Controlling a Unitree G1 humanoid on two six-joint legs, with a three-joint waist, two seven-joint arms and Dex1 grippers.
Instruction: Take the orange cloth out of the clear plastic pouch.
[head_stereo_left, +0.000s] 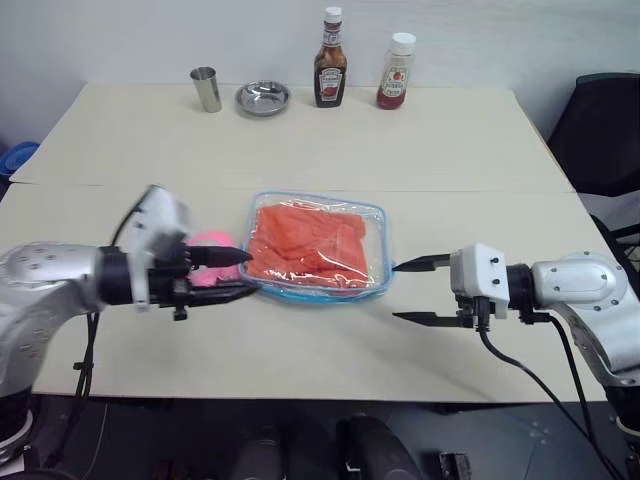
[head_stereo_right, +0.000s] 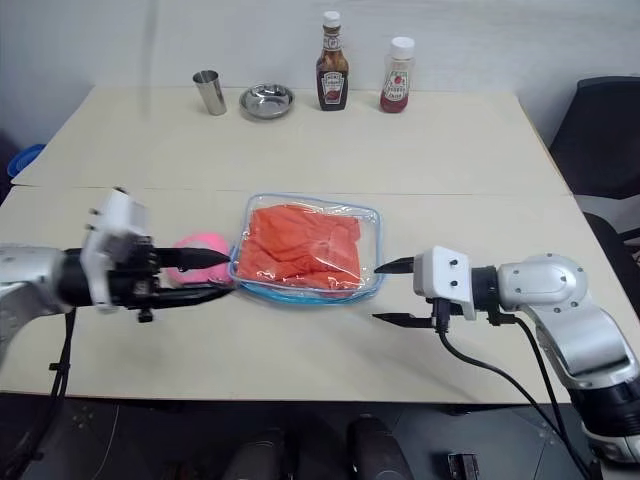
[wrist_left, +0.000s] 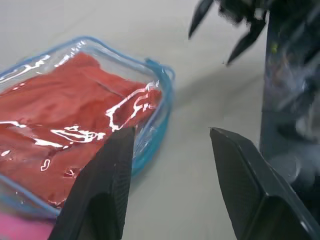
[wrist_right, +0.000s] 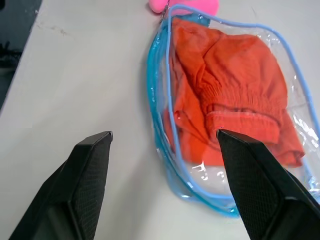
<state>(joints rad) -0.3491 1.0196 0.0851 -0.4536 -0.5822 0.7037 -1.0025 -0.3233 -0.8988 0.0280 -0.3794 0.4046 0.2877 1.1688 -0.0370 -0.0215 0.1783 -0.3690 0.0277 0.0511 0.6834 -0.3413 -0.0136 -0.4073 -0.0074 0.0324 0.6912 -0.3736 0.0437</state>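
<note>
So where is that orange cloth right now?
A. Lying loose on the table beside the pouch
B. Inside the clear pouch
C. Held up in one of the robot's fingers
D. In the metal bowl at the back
B: the orange cloth shows through the plastic of the clear pouch, which lies flat on the table between the two open grippers.

I see the pouch (head_stereo_left: 318, 248) mid-surface (head_stereo_left: 300, 140), the cloth (head_stereo_left: 305, 243) in it. Toy (head_stereo_left: 208, 256) just left of the pouch; cup (head_stereo_left: 206, 89), bowl (head_stereo_left: 262, 97) and two bottles (head_stereo_left: 330, 72) well behind it.
</note>
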